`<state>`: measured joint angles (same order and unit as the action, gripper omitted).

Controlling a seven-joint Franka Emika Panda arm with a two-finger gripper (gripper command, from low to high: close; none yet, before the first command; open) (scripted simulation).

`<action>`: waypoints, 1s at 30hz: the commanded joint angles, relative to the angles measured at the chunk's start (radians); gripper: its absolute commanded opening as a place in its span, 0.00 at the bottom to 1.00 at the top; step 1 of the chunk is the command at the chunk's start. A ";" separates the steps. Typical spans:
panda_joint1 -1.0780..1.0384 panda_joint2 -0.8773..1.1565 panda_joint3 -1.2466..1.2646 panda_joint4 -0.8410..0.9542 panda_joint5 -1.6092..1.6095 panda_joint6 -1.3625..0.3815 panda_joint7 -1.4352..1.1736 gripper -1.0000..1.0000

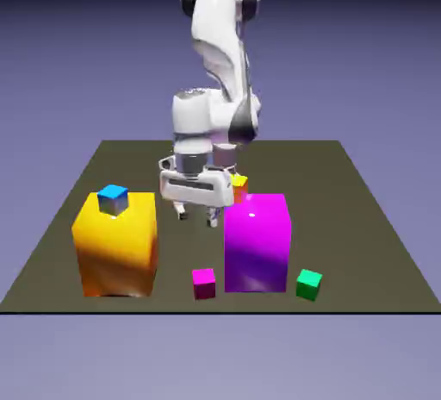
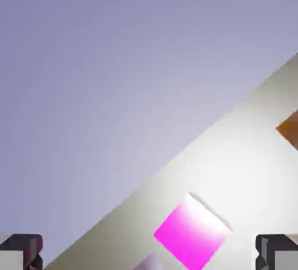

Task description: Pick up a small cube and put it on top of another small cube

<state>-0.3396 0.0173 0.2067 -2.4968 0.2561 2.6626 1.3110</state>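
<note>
1 dark tabletop (image 1: 181, 260), plain blue-violet backdrop (image 1: 69, 71); pincer (image 1: 197, 217) fingers apart.

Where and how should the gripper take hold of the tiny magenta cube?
Probably from straight above, fingers on two opposite upright sides. The small magenta cube sits flat with its top bare. In the hand view it looks turned, corner-on to the open gripper, so twisting the hand to match its faces seems wise.
</note>
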 commanded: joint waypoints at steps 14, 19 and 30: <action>-0.162 0.468 0.117 0.181 0.152 -0.066 0.296 0.50; -0.173 0.418 0.116 0.178 0.148 -0.115 0.302 0.00; 0.013 0.381 0.238 0.403 -0.070 -0.315 -0.039 0.00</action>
<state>-0.3266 0.3983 0.4451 -2.0942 0.1894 2.3485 1.2697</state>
